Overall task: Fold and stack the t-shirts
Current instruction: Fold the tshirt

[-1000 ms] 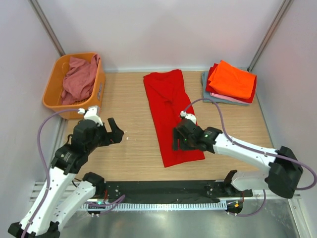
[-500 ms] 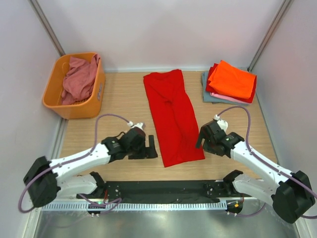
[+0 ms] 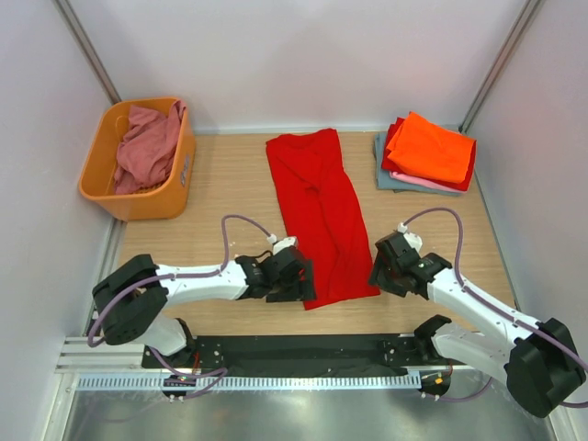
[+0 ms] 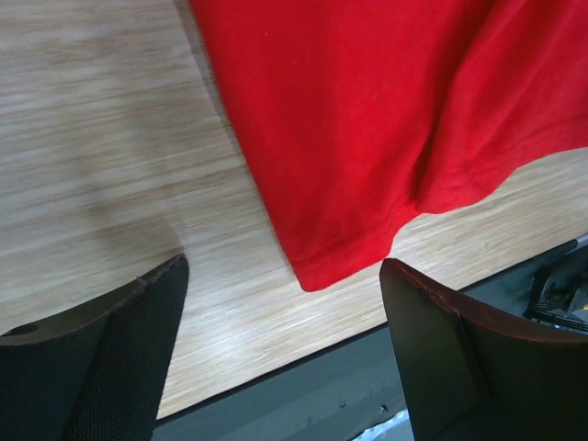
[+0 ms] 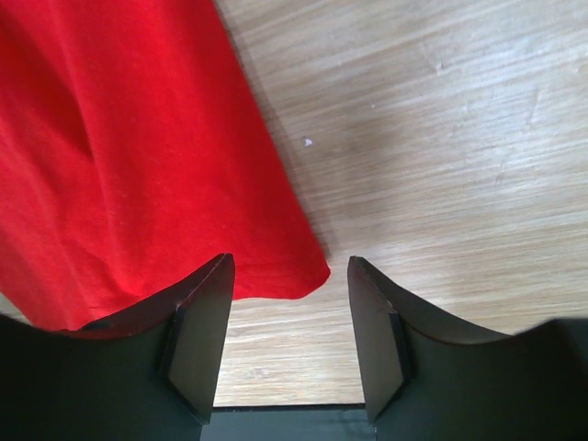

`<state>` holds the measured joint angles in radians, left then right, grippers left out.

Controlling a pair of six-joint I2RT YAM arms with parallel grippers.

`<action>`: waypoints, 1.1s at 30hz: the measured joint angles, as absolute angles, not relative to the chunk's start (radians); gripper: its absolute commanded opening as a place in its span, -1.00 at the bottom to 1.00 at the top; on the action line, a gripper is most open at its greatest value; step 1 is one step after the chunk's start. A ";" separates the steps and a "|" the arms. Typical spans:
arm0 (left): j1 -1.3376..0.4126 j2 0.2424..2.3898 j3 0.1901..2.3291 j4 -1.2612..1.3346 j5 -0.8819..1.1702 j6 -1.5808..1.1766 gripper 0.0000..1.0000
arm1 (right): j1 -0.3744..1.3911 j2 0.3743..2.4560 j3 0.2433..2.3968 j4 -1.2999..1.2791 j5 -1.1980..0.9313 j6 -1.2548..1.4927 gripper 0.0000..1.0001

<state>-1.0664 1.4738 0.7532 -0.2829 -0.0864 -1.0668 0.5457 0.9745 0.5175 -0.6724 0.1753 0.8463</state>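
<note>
Far left, back corner: orange basket [image 3: 147,204] with a dusty rose shirt [image 3: 147,142] crumpled inside and heaped up to the rim. Not folded.

Left gripper [image 3: 303,283] is low over the table [image 3: 220,184], at the near left corner of the large red shirt [image 3: 317,207]. Left wrist view: fingers [image 4: 119,349] spread wide. The hem corner lies on the wood in the gap between them, and neither finger touches cloth. Nothing held.

Large red shirt lies flat mid-table as a long narrow strip, running from the back edge toward the arms. It's slightly angled, so the near end sits further right. A few soft creases along its length.

Right gripper [image 3: 378,268] is at the strip's near right corner, also low. Right wrist view: fingers [image 5: 197,322] apart. The hem corner spans most of the gap, with its tip close to the right-hand finger. No grip on the cloth that I can see.

Back right corner: folded stack. Orange shirt [image 3: 432,147] on top, a red shirt [image 3: 391,142] under it, a pink shirt [image 3: 418,181] edge showing below that, and a grey-blue shirt [image 3: 382,163] at the bottom. Stack is well apart from the strip and both grippers.
</note>
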 measured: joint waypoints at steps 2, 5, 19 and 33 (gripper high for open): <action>-1.076 1.491 0.755 -0.274 -0.090 -1.074 0.62 | 0.546 0.974 0.503 -0.664 0.167 0.850 0.00; -1.092 1.504 0.757 -0.247 -0.097 -1.090 0.49 | 0.546 0.971 0.479 -0.651 0.153 0.857 -0.14; -1.102 1.592 0.780 -0.164 -0.105 -1.121 -0.74 | 0.546 0.953 0.444 -0.632 0.144 0.869 -0.98; -1.105 1.352 0.706 -0.385 -0.200 -1.153 -1.00 | 0.682 0.827 0.443 -0.629 0.106 0.947 -0.98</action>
